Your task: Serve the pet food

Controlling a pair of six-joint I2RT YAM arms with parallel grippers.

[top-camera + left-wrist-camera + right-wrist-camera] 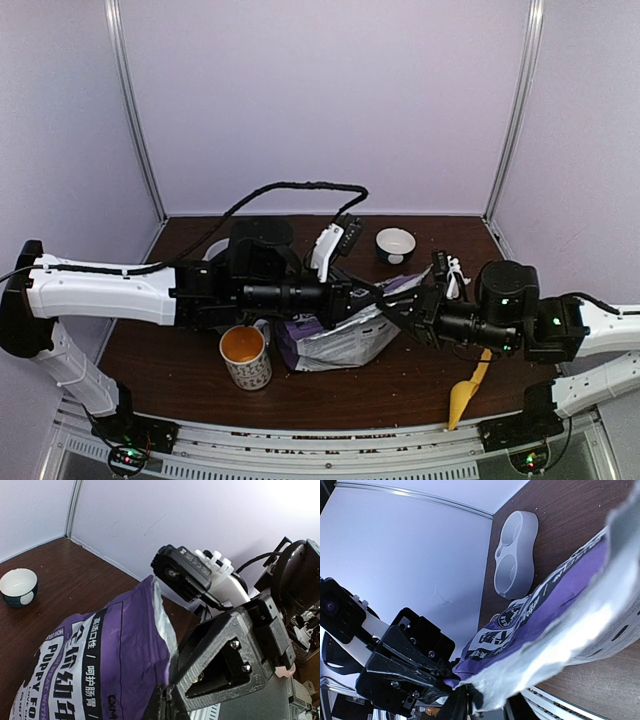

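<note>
Reaching in level from the tabletop's left edge with the left arm, pinching the left gripper fully closed on the purple bag's top edge. Stretching in from the right edge with the right arm, holding the right gripper's fingers either side of that edge, grip unclear.

Left arm wearing white shell, black joints; black sleeved cable trailing; right gripper showing black housing, silver screws.
</note>
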